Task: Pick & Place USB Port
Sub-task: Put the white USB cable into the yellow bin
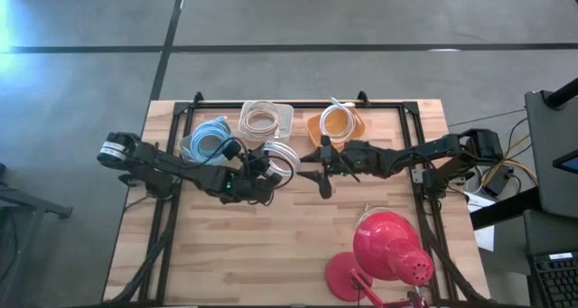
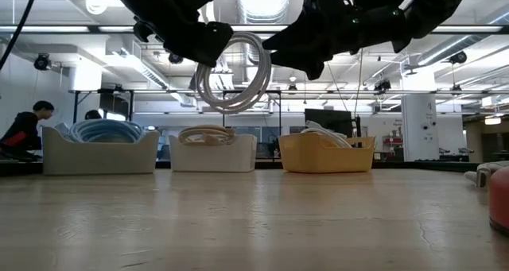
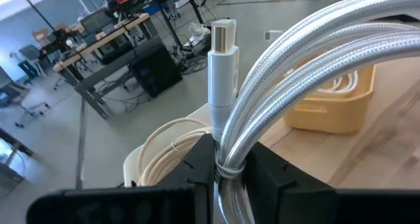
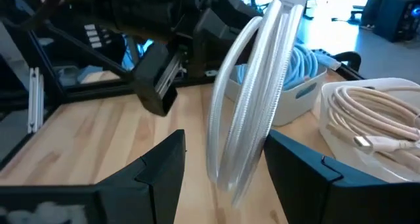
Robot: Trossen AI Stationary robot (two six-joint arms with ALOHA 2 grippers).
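Wooden slats of the table (image 1: 298, 245) lie well below the left gripper (image 3: 226, 168), which is clamped on the bound waist of a coiled white braided USB cable (image 2: 235, 72) held aloft. Right gripper (image 4: 223, 165) hangs spread wide around the loop, holding nothing. Light, springy and floppy, I judge; best gripped at its tie, near the stiff plug (image 3: 222, 66).

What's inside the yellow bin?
The yellow bin holds a coiled white cable. In the low view only the coil's top pokes above the rim; the bin's wall hides the rest and the bottom.
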